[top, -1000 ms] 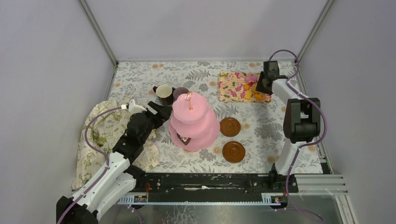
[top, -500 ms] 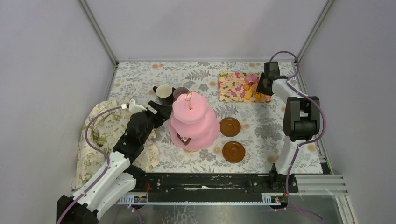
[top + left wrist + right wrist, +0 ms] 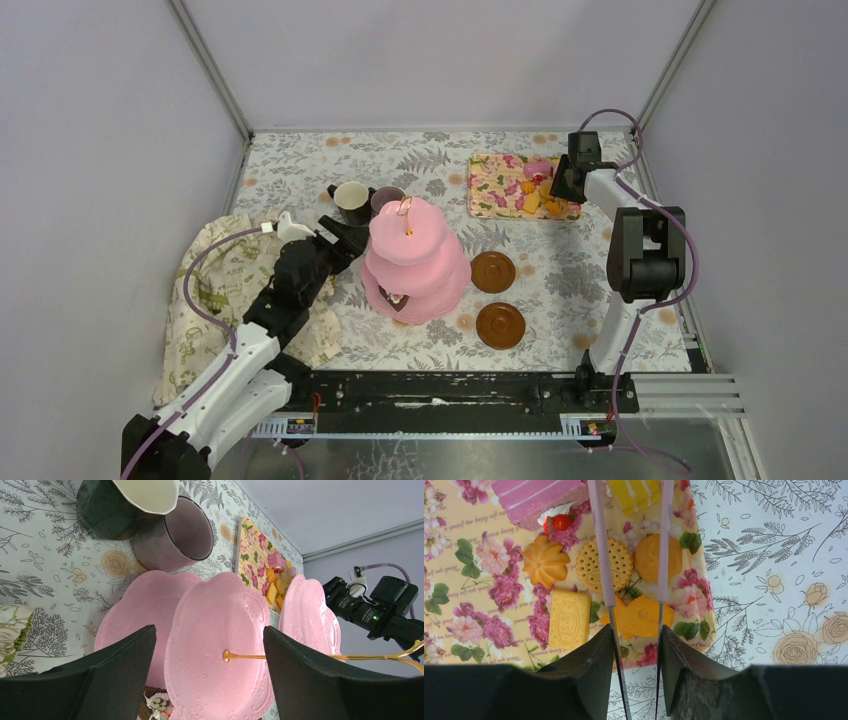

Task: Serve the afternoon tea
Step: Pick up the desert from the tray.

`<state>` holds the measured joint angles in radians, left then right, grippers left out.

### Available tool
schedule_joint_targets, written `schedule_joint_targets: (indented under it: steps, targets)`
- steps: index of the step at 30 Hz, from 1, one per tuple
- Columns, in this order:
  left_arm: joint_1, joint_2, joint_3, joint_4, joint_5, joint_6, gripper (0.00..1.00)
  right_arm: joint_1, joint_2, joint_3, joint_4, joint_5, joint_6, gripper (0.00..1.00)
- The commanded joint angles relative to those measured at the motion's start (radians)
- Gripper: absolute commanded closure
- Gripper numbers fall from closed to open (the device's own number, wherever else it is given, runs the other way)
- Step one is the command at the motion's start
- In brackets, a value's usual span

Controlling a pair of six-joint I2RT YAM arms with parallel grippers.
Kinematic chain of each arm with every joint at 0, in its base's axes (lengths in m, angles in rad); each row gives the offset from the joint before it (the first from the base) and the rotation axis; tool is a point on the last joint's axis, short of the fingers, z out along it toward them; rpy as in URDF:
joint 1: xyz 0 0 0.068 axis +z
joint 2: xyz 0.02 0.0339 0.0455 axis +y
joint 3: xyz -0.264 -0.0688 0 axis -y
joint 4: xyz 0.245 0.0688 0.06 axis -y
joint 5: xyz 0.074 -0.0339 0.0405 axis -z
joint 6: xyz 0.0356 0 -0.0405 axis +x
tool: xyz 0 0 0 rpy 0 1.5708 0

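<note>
Two mugs (image 3: 352,201), two saucers (image 3: 493,271), one cake stand (image 3: 415,262); left gripper (image 3: 343,238) spread wide, right gripper (image 3: 562,183) clamping pink tongs (image 3: 599,540).

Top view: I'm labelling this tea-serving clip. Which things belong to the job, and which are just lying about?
Job: pink cake stand, mugs, saucers, biscuits, tongs.
Lying about: leaf-print cloth, floral tray.
</note>
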<state>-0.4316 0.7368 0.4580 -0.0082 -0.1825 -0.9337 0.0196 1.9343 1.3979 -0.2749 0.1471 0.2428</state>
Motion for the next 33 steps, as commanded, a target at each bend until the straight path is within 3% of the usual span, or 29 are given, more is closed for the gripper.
schedule_joint_targets:
  steps: [1, 33]
  targets:
    - [-0.005, -0.004, -0.002, 0.056, 0.002, 0.003, 0.14, -0.007, 0.017, 0.051, 0.033, -0.032, -0.01, 0.57]
    - [-0.005, 0.03, 0.01, 0.069, 0.005, 0.003, 0.15, -0.023, 0.073, 0.061, 0.033, -0.048, 0.016, 0.55]
